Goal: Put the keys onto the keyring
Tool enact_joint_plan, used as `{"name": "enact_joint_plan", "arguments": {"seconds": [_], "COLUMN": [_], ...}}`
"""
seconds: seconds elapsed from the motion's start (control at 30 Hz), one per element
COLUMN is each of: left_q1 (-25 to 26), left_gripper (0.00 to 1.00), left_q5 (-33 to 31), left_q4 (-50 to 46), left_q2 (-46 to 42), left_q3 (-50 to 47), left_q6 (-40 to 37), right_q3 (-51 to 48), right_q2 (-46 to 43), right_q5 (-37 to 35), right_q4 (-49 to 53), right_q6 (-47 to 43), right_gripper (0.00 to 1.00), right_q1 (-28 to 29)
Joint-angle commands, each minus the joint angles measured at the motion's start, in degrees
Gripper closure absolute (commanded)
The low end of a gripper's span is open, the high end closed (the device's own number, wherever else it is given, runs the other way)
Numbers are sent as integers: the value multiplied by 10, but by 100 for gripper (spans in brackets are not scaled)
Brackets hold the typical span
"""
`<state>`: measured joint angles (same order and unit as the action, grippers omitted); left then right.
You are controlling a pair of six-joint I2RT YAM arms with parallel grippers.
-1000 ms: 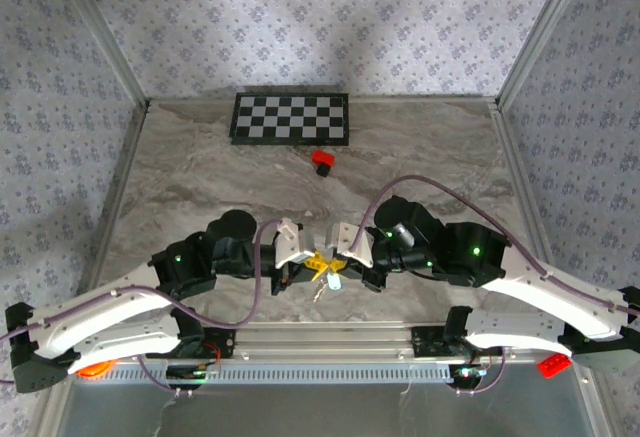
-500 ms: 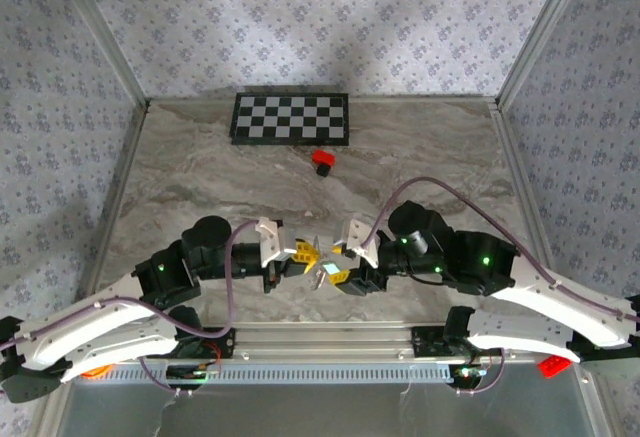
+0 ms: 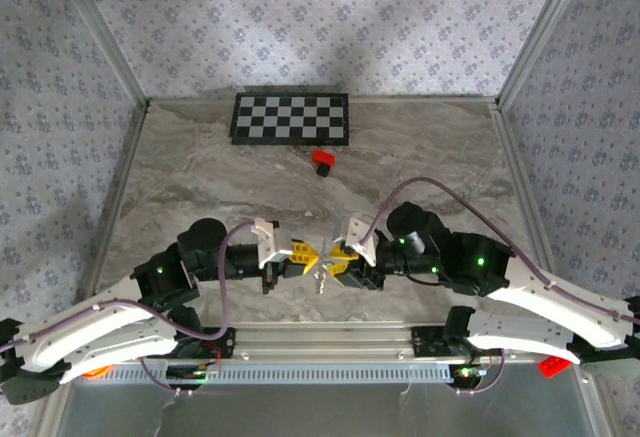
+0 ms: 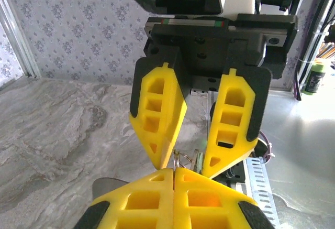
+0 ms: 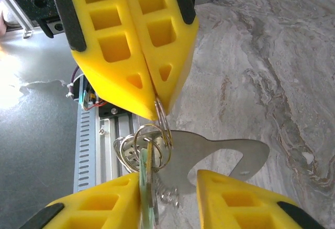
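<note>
Two grippers meet: the left gripper (image 5: 155, 108) pinches the keyring (image 5: 165, 134), the right gripper (image 5: 170, 175) spreads its jaws; the key (image 5: 148, 187) hangs edge-on, its end cut off.

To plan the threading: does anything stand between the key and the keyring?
Nothing visible does. In the right wrist view the key sits edge-on right against the keyring, which the left gripper pinches shut; whether it is already threaded, I cannot tell.
</note>
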<state>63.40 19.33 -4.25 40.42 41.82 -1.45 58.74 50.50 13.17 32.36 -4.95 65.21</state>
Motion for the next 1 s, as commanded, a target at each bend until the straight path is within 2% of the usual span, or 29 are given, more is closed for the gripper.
{"name": "enact_joint_plan", "arguments": {"seconds": [0.0, 0.2, 0.33, 0.5, 0.8, 0.97], "left_q1": [0, 1, 0, 1, 0, 0], "left_gripper": [100, 100, 100, 100, 100, 100], "left_q5": [16, 11, 5, -3, 4, 14], "left_q4": [34, 28, 24, 21, 15, 28], "left_q2": [-7, -7, -8, -5, -2, 2], "left_q3": [2, -1, -1, -4, -1, -3], "left_q6": [5, -1, -5, -10, -13, -7], "right_q3": [-5, 6, 26, 49, 56, 46], "right_q2": [-8, -7, 1, 20, 32, 45], "right_q5": [12, -3, -28, -68, -155, -164], "right_q4": [-10, 10, 54, 98, 110, 98], "right_q6": [3, 1, -16, -33, -49, -48], "right_gripper": [75, 88, 91, 94, 93, 91], "right_q1": [-4, -4, -4, 8, 43, 56]}}
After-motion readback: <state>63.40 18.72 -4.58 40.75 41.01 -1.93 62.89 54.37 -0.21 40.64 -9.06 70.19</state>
